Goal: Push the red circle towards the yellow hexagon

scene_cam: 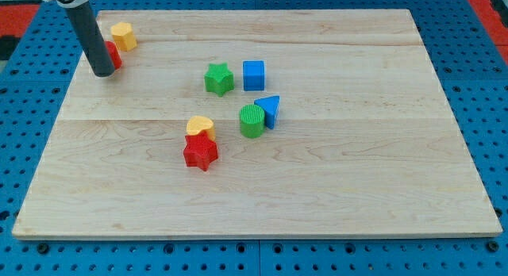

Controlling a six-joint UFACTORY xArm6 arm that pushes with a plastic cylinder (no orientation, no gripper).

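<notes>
The red circle [114,55] sits near the board's top left corner, mostly hidden behind my rod. The yellow hexagon [123,36] stands just above and right of it, very close or touching. My tip [103,72] rests on the board against the red circle's lower left side.
A green star [219,78] and a blue cube [253,74] sit near the board's middle top. A green cylinder [252,120] touches a blue triangle [269,110]. A yellow heart-like block [200,126] touches a red star [200,151]. The wooden board [357,165] lies on a blue pegboard.
</notes>
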